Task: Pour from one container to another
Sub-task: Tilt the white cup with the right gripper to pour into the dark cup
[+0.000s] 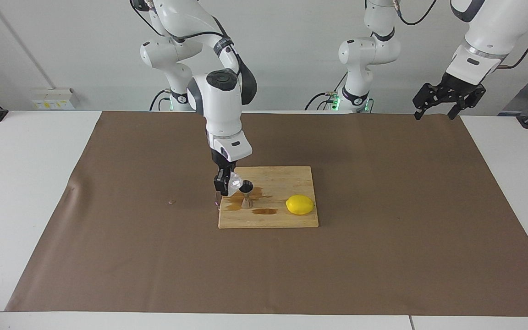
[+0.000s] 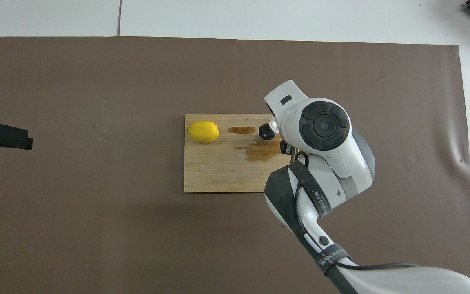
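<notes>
My right gripper (image 1: pixel 225 184) is shut on the small whitish crinkled cup (image 1: pixel 234 183), holding it tipped on its side just above the board. The cup's mouth (image 2: pixel 273 124) lies right at the rim of the steel hourglass jigger (image 1: pixel 246 196), which stands upright on the wooden board (image 1: pixel 287 221) near the end toward the right arm. From overhead the right wrist covers most of the cup, and the jigger (image 2: pixel 264 133) shows beside it. My left gripper (image 1: pixel 434 114) waits open in the air over the brown mat's edge at the left arm's end.
A yellow lemon (image 1: pixel 299 204) lies on the board at the end toward the left arm. Brown wet stains (image 2: pixel 262 152) spread on the board around the jigger. A brown paper mat (image 1: pixel 383 256) covers the table under the board (image 2: pixel 218 171).
</notes>
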`<move>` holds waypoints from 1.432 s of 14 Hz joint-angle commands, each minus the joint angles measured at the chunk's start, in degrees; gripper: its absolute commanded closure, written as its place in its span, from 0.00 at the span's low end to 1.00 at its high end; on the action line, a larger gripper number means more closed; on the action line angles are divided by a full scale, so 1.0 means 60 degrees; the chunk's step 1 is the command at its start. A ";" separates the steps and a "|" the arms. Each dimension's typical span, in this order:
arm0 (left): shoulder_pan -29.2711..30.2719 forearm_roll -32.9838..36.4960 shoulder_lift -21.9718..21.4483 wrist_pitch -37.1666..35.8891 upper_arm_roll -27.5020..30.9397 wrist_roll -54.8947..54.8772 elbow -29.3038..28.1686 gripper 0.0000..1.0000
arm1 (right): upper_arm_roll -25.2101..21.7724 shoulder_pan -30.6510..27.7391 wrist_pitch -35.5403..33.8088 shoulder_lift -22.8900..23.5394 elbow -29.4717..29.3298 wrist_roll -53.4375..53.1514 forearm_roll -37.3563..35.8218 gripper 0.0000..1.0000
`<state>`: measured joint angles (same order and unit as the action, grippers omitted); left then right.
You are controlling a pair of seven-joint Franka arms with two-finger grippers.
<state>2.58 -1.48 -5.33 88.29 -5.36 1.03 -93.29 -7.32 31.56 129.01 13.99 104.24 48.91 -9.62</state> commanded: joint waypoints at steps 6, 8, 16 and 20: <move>-0.0094 0.0100 -0.0180 -0.0095 0.0102 -0.0112 -0.0111 0.00 | 0.0062 0.0145 0.0031 0.0041 -0.0117 -0.0769 -0.1706 0.61; -0.0094 0.0100 -0.0166 -0.0095 0.0102 -0.0112 -0.0111 0.00 | 0.0062 0.0263 0.0016 0.0056 -0.0103 -0.0799 -0.1853 0.61; -0.0079 0.0100 -0.0166 -0.0095 0.0102 -0.0112 -0.0111 0.00 | 0.0062 0.0525 -0.0188 0.0070 -0.0073 -0.0945 -0.2848 0.62; -0.0094 0.0100 -0.0166 -0.0081 0.0102 -0.0112 -0.0111 0.00 | 0.0062 0.0600 -0.0291 0.0070 -0.0015 -0.0945 -0.3156 0.62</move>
<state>2.58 -1.48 -5.34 88.26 -5.35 1.03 -93.29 -7.31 35.31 128.21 14.35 104.21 45.15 -26.12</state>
